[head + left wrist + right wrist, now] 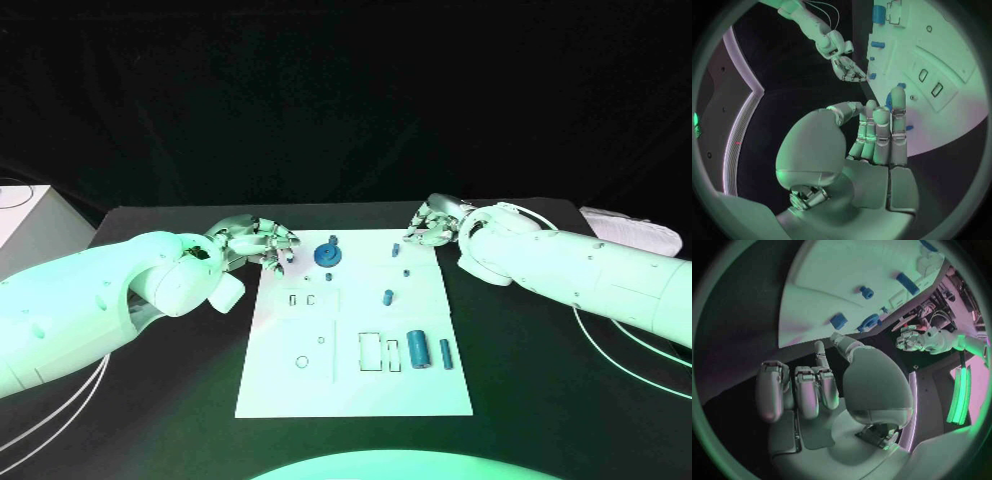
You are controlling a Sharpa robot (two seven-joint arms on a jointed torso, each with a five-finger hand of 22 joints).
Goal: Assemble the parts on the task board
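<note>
The left robot hand (257, 240) hovers at the far left corner of the task board (358, 385) on the black desk (548, 400). Its fingers (879, 135) stand side by side, nearly straight, with nothing between them; it is released. The right robot hand (434, 222) sits at the board's far right corner, fingers (807, 390) curled loosely, also grasping nothing. A round blue part (330, 256) stands on the board's far end, just beside the left robot hand. A small blue peg (388, 296) lies mid-board, and two blue cylinders (420, 349) lie side by side nearer the robot, on the right.
</note>
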